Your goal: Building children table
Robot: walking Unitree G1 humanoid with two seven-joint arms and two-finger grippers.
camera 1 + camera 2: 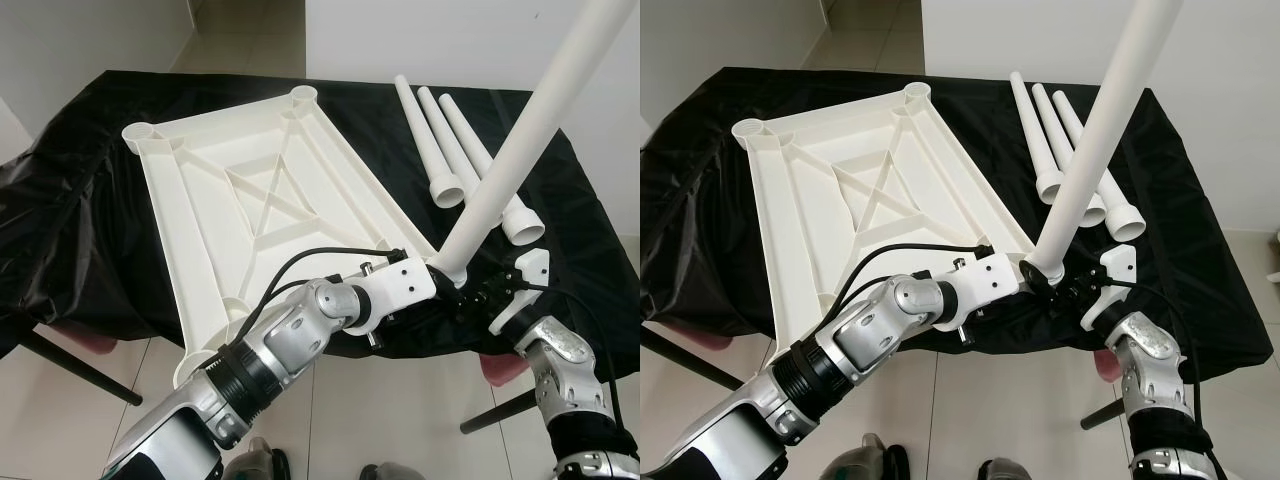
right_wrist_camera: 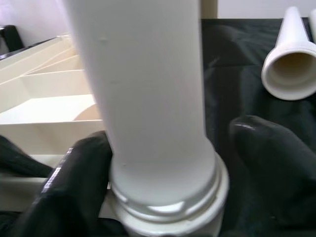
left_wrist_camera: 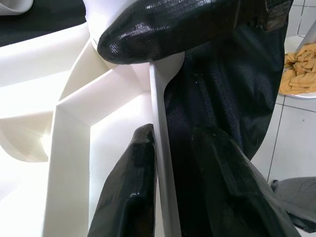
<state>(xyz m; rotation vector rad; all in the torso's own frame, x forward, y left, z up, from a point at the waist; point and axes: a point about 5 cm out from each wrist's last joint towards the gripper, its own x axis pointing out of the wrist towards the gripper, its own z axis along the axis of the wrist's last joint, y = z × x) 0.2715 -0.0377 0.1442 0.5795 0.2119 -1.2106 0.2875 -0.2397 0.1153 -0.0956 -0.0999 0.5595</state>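
Tabletop, white and ribbed, lies upside down on the black-draped worktop in the left eye view, its near corner at about five o'clock. A white leg rises from that corner, tilting toward one o'clock. Three spare legs lie side by side at two o'clock. The left hand sits at that corner; the right hand is at the leg's foot.

Left wrist view: the left hand's fingers stand open astride the tabletop's thin edge wall, one finger on each side.

Right wrist view: the right hand's fingers stand open around the leg just above its flared collar.
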